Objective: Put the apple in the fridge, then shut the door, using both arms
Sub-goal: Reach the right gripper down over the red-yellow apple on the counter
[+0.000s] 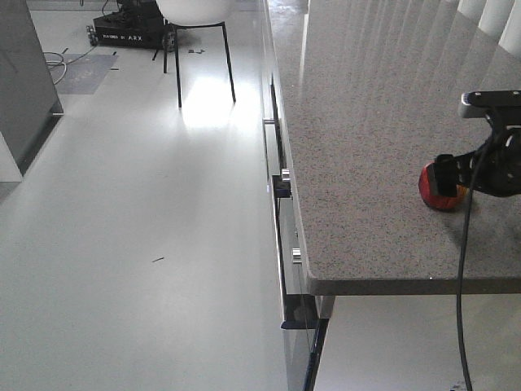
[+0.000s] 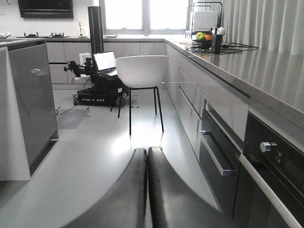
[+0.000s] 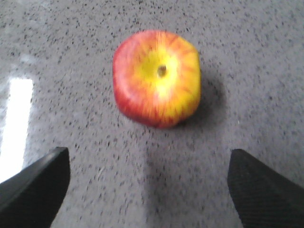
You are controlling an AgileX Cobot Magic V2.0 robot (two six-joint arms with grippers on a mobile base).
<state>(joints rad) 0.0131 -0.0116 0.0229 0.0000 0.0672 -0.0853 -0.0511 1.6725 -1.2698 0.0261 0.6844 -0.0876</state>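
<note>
one red apple, one chair (white)

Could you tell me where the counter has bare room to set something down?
The granite counter is bare left of and beyond the apple. It is crowded only at the apple, where the right gripper hovers open.

Apple soft with blur in your right wrist view, right hand clipped by the bottom edge, in the front view it hides part of the apple, your left hand cut off below, distant fruit on the surface: a green apple and an orange.
</note>
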